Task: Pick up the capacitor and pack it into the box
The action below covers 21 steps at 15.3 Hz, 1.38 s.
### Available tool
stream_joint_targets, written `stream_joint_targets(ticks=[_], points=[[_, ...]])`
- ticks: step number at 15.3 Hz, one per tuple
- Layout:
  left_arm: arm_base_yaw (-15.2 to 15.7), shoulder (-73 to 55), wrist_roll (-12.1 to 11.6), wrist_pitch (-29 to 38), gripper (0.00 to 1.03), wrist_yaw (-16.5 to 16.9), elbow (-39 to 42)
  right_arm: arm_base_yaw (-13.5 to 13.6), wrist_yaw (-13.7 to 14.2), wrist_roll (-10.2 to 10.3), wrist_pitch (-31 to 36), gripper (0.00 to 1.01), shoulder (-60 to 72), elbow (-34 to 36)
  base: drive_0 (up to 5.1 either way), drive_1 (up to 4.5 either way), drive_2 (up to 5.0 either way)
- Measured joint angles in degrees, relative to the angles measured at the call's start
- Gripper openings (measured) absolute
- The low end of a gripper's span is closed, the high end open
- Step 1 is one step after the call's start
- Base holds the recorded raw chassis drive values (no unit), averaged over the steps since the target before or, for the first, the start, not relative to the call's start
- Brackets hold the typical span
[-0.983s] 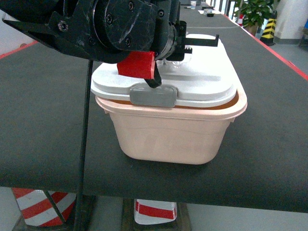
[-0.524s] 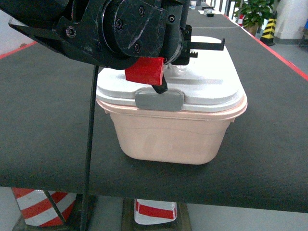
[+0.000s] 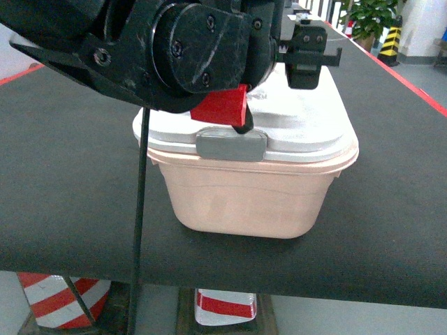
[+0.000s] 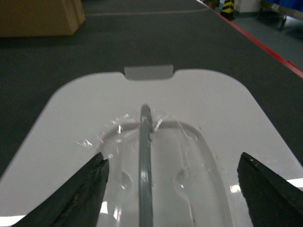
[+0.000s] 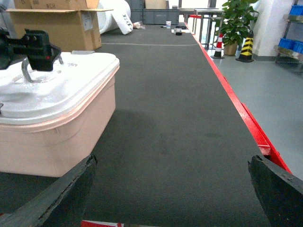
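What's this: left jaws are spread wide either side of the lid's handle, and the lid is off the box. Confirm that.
Not quite. The lid is on the box, as the head view shows. The left gripper does stand open astride the handle.

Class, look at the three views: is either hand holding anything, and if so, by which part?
Nothing is held. The left hand is open, straddling the lid's grey handle without closing on it. The right hand is open over bare table, beside the box.

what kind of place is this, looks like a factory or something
Probably a warehouse or packing floor. A long black belt-like surface edged in red runs down the room, cardboard cartons stand at its far end, and a striped safety cone sits on the grey floor.
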<state>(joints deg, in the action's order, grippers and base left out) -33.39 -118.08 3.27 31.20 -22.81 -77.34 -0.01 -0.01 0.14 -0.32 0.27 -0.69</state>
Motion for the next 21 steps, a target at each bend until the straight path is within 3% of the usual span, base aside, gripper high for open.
stream_joint_targets(ticks=[2, 9, 12, 16, 18, 19, 20, 21], points=[[1.3, 2.5, -3.1, 2.5, 1.00, -1.4, 0.0, 0.0, 0.0, 0.0, 0.0, 0.98, 0.0, 0.0, 0.0, 0.00, 0.0], [3.1, 6.6, -4.9, 5.0, 0.98, -1.6, 0.7, 0.0, 0.0, 0.0, 0.0, 0.98, 0.0, 0.0, 0.0, 0.00, 0.0], [4.1, 14.6, -5.5, 8.7, 0.98, 0.4, 6.6, 0.0, 0.0, 0.0, 0.0, 0.98, 0.0, 0.0, 0.0, 0.00, 0.0], [9.9, 24.6, -4.5, 10.3, 0.98, 3.0, 15.0, 0.0, 0.0, 0.0, 0.0, 0.98, 0.0, 0.0, 0.0, 0.00, 0.0], [9.1, 24.3, -4.5, 10.0, 0.98, 3.5, 15.0, 0.0, 0.0, 0.0, 0.0, 0.98, 0.0, 0.0, 0.0, 0.00, 0.0], [8.6, 24.7, -4.4, 6.9, 0.95, 2.8, 14.9, 0.0, 0.0, 0.0, 0.0, 0.98, 0.0, 0.0, 0.0, 0.00, 0.0], [9.6, 28.3, -4.1, 2.2, 0.83, 1.6, 18.9, 0.0, 0.0, 0.0, 0.0, 0.98, 0.0, 0.0, 0.0, 0.00, 0.0], [12.3, 32.6, -3.7, 4.1, 0.70, 2.4, 26.4, 0.0, 0.0, 0.0, 0.0, 0.98, 0.0, 0.0, 0.0, 0.00, 0.0]])
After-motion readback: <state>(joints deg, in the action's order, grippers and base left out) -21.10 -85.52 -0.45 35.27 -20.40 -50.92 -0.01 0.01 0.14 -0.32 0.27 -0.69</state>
